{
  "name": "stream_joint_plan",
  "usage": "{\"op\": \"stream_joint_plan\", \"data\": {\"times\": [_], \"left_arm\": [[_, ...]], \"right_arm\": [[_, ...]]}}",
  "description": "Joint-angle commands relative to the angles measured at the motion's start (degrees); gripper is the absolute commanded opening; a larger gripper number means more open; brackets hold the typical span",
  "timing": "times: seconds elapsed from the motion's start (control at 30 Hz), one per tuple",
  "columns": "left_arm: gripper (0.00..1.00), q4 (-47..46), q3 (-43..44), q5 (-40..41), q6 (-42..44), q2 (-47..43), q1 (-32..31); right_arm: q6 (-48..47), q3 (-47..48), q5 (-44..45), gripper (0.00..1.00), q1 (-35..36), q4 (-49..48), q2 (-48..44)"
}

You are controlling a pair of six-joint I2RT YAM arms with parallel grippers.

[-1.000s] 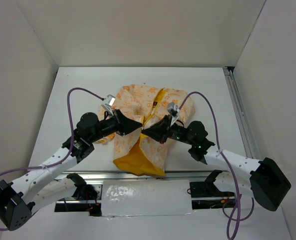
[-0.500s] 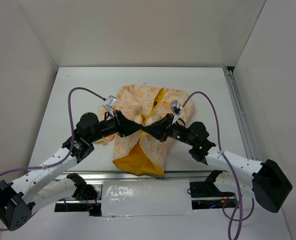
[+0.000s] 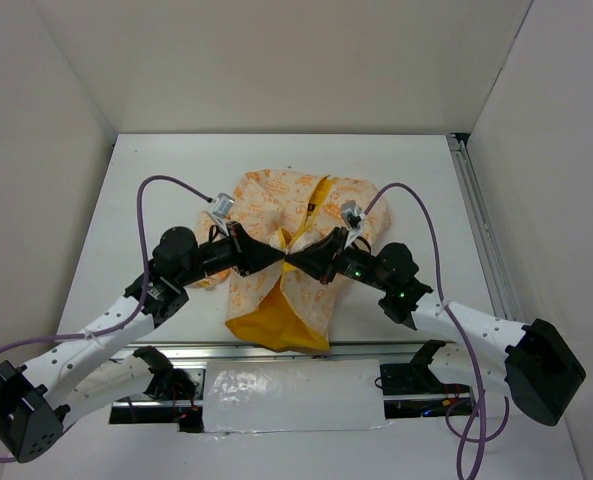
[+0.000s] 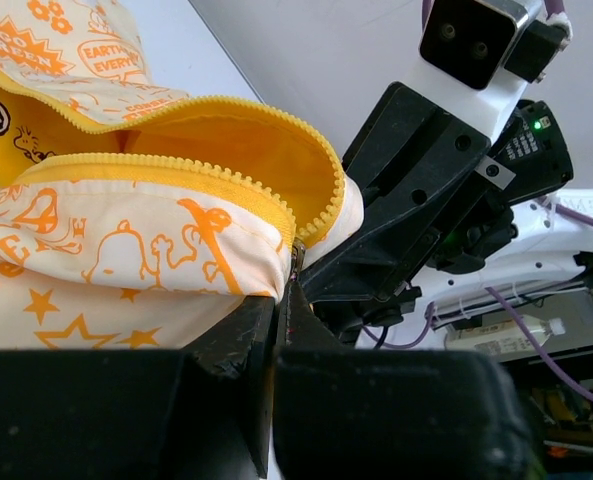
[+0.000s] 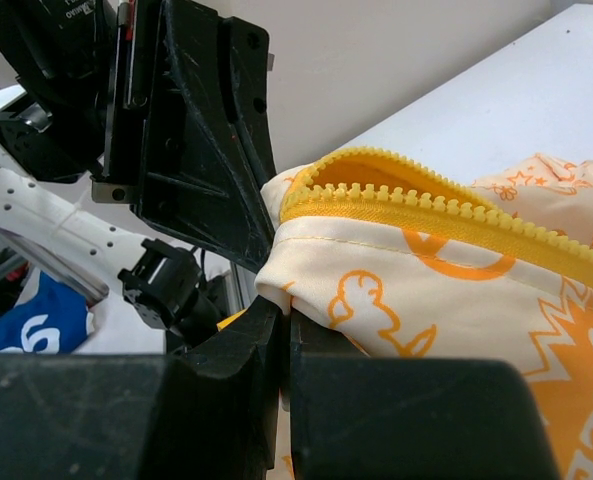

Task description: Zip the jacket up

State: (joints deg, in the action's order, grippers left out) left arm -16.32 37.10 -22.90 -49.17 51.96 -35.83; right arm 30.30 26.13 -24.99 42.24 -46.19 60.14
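Overhead view: the small cream-peach jacket with orange print [image 3: 266, 200] lies crumpled near the middle of the white worktop [image 3: 146, 180]. A fold of its bright yellow lining [image 3: 266, 325] is turned out toward the arm bases. Both arms reach inward and meet almost tip to tip over the jacket's front, the left from the left and the right from the right. A purple cable [image 3: 166, 183] loops above each arm.

Left wrist view: I see the left fingers [image 4: 251, 330] together, clamped on the jacket's edge where the row of yellow zipper teeth [image 4: 176, 170] runs down into the slit between them. The two rows of teeth stand apart above the grip, with lining visible in the gap, so the front is unzipped here.

Right wrist view: the right fingers [image 5: 261, 335] are pressed together on a corner of the printed fabric just below the zipper edge. The left arm's black housing sits close behind the pinch.
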Motion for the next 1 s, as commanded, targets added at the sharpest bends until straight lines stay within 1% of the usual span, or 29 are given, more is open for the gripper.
{"op": "stream_joint_plan", "data": {"times": [0.0, 0.07, 0.13, 0.27, 0.4, 0.5, 0.53, 0.63, 0.73, 0.83, 0.93, 0.97], "left_arm": [[0.0, -4.4, -0.2, -3.8, 2.8, -0.5, -0.6], [0.0, -3.4, 0.1, -3.8, 5.9, 0.1, -0.6], [0.0, 0.3, 1.2, -3.8, 7.7, 1.4, -0.6], [0.0, 3.4, 1.5, -6.5, 10.8, 3.8, -0.6], [0.0, 2.1, 0.3, -11.6, 12.1, 5.3, -0.6], [0.0, 1.0, -0.8, -13.6, 12.6, 4.7, -0.7], [0.0, 0.3, -1.1, -14.7, 13.0, 4.6, -0.7], [0.0, -0.8, -1.5, -19.4, 13.9, 4.0, -1.1], [0.0, 0.1, -0.7, -20.5, 14.5, 4.4, -1.4], [0.0, 1.6, -1.2, -19.3, 15.1, 4.5, -2.0], [0.0, 2.7, -1.0, -18.9, 15.2, 4.9, -2.0], [0.0, 2.9, -0.7, -18.1, 14.9, 5.0, -2.0]], "right_arm": [[-1.7, 2.3, -1.1, 0.0, 0.4, -1.7, -1.4], [-2.4, 2.4, -1.6, 0.0, 0.4, -0.7, -2.0], [-3.4, 2.3, -1.7, 0.0, 0.3, 0.4, -3.2], [-4.4, 2.4, 0.1, 0.0, 0.2, 3.6, -5.5], [-5.3, 1.7, 2.7, 0.0, -0.7, 5.9, -8.4], [-3.7, -0.3, 4.6, 0.0, -1.5, 2.8, -9.6], [-3.5, -0.7, 6.3, 0.0, -1.6, 2.3, -9.8], [-2.7, -1.7, 7.2, 0.0, -1.9, 1.1, -9.5], [-2.3, -1.8, 7.5, 0.0, -2.2, -0.7, -9.2], [-1.3, -2.7, 9.1, 0.0, -3.3, -2.1, -10.7], [-0.5, -1.8, 9.0, 0.0, -3.8, -0.8, -11.2], [-0.5, -1.3, 8.0, 0.0, -3.7, 1.0, -10.9]]}}
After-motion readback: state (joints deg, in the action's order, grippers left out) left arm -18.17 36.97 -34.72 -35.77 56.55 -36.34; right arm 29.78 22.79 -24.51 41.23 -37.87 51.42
